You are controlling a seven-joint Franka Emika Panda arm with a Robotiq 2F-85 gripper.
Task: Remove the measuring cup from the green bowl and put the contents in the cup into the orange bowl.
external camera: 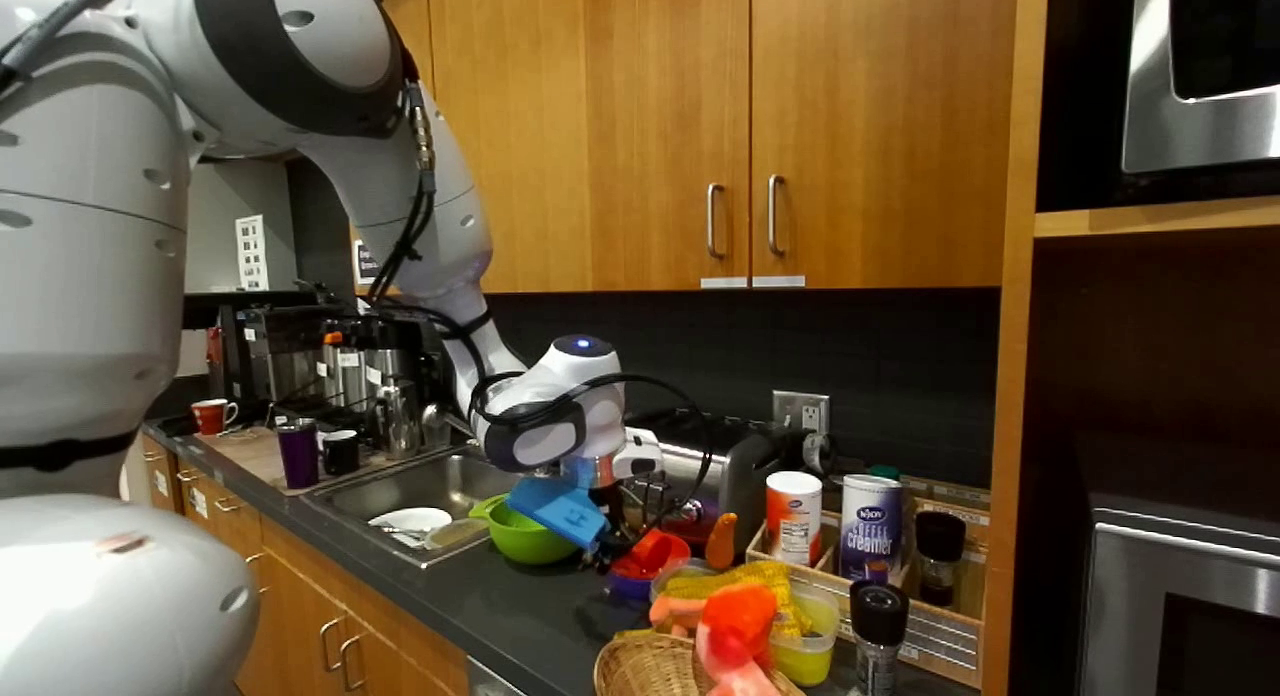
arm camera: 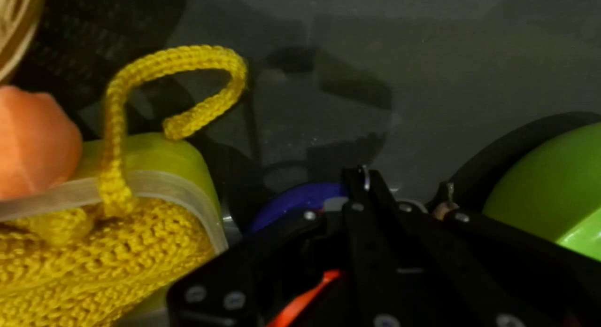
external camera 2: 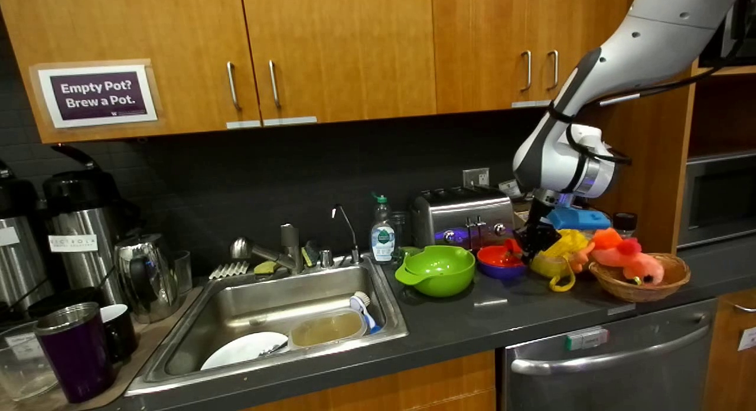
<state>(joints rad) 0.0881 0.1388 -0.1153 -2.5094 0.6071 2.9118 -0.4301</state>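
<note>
The green bowl (external camera 2: 440,275) sits on the counter beside the sink and also shows in an exterior view (external camera: 530,538) and at the right of the wrist view (arm camera: 558,190). The orange bowl (external camera 2: 493,256) stands to its right, red-orange inside with a blue-purple outside; the blue outside shows in the wrist view (arm camera: 298,200). My gripper (external camera 2: 527,254) is low at the orange bowl's right side. Its fingers are together in the wrist view (arm camera: 364,176). A red measuring cup (external camera: 655,553) appears held tilted over the orange bowl. Its contents and the exact grip are hidden.
A plastic tub with yellow crochet (arm camera: 112,252) stands close beside the gripper. A woven basket (external camera 2: 641,287) with orange plush is farther right. A toaster (external camera 2: 466,216) stands behind the bowls. The sink (external camera 2: 236,305) is left of the green bowl.
</note>
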